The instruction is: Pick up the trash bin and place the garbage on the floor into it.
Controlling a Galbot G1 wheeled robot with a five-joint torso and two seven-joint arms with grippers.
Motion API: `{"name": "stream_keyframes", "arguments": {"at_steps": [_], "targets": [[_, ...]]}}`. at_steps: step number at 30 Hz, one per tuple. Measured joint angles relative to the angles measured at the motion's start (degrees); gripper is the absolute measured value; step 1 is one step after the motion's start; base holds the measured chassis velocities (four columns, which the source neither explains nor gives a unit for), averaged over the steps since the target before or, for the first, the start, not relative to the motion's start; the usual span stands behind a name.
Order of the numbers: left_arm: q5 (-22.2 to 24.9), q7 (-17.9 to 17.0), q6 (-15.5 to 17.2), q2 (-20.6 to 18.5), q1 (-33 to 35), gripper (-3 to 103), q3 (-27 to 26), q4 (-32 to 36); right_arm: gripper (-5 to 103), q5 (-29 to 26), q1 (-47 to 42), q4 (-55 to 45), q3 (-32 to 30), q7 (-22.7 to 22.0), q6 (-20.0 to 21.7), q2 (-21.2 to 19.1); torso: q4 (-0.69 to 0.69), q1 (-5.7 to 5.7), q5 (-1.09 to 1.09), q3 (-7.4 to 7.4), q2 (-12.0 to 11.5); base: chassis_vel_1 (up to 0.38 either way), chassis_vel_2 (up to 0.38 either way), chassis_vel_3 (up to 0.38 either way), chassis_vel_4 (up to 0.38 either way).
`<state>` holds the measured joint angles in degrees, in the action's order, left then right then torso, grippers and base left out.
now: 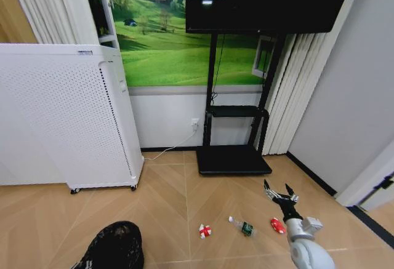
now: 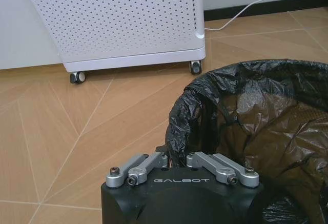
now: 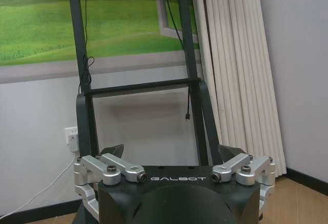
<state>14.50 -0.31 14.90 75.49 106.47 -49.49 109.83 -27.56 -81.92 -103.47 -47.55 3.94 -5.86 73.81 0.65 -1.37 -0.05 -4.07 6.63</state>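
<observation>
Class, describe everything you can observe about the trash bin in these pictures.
The trash bin is round and lined with a crinkled, glossy black plastic bag folded over its rim. It stands upright at the robot's left, near the white cabinet's wheeled base, above the wooden floor. The left pincer is closed on the near rim. In the head view the bin appears as a dark mound at the lower left.
</observation>
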Motion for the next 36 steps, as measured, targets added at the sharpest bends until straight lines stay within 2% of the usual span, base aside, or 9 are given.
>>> {"name": "stream_keyframes", "arguments": {"at_steps": [4,6,9,12,14,19,22,26,36], "targets": [[-0.2,-0.4,-0.4,0.0,-0.2,7,-1.2,4.1,100,0.1,-0.3,-0.1,0.0,0.0,-0.1,0.1,0.02,0.0,0.07,0.0,0.0,0.0,0.0,0.0,0.0],[-0.2,-0.5,-0.3,-0.1,-0.2,7,-1.5,5.2,100,0.1,-0.3,-0.1,0.0,0.0,-0.2,0.2,0.0,0.0,0.03,0.0,0.0,0.0,0.0,0.0,0.0],[0.5,-0.8,-0.1,-0.6,0.0,7,-2.8,9.7,100,0.0,-0.7,-0.7,0.2,-0.1,0.0,0.7,0.0,0.0,0.08,0.0,0.0,0.0,0.0,0.0,0.0],[1.1,-0.7,0.1,-1.1,0.1,7,-3.8,13.1,100,0.0,-0.8,-0.8,0.2,-0.1,0.1,0.8,-0.01,-0.01,0.02,0.0,0.0,0.0,0.0,0.0,0.0],[2.2,-1.0,0.5,-1.8,0.1,7,-5.1,18.1,100,0.4,-1.0,-0.8,0.3,0.0,0.1,1.1,0.02,-0.01,0.08,0.0,0.0,0.0,0.0,0.0,0.0],[2.4,-1.2,0.6,-2.5,0.7,7,-6.6,23.2,100,1.9,-1.6,-0.7,0.4,0.8,-0.3,1.4,0.01,-0.01,0.07,0.0,0.0,0.0,0.0,0.0,0.0],[1.8,-0.8,0.3,-2.5,0.7,7,-7.3,23.6,100,3.6,-2.0,-0.3,0.4,1.6,-1.2,1.6,-0.01,-0.01,0.06,0.0,0.0,0.0,0.0,0.0,0.0],[-0.1,-0.6,-1.3,-1.6,-0.9,7,-7.4,20.2,100,4.8,-2.4,0.2,0.9,2.1,-2.2,2.0,0.0,-0.01,0.02,0.0,0.0,0.0,0.0,0.0,0.0],[1.3,-0.4,-1.7,-2.2,-2.4,7,-8.4,18.4,100,7.0,-2.8,0.2,1.1,2.4,-2.4,2.6,0.01,0.0,0.06,0.0,0.0,0.0,0.0,0.0,0.0]]}}
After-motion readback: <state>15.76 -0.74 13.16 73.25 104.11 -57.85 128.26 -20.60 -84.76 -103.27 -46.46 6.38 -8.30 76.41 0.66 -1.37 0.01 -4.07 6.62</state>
